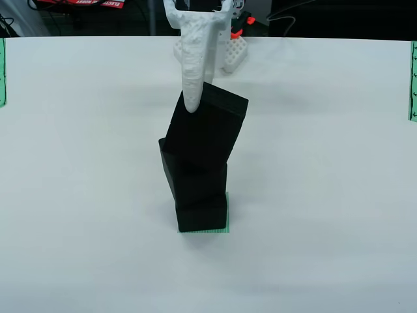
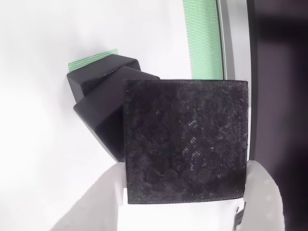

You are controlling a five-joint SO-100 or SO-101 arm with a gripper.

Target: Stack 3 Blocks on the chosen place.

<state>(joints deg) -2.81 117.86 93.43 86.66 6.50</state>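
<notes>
Fingers (image 2: pixel 185 202): clamped on our top block (image 1: pixel 207 127).
Stack (image 1: pixel 199 192): three, twisted, on green square (image 1: pixel 226 229).
Advice: we level it, centre, then release.

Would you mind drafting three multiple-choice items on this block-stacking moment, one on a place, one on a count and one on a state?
1. Where does the bottom block sit?
A. on the green striped square
B. on bare table, far from any green
C. on a red tray

2. How many black blocks are in the stack?
A. one
B. two
C. three

3. How does the top block stand in the front view?
A. tilted and turned against the block below
B. square and flush with it
C. lying on the table beside the stack

Answers: 1 A, green stripes show along the bottom block's edges. 2 C, three cubes rise one above another. 3 A, its edges slant, and the white gripper has a finger at each side of it in the close view.
</notes>
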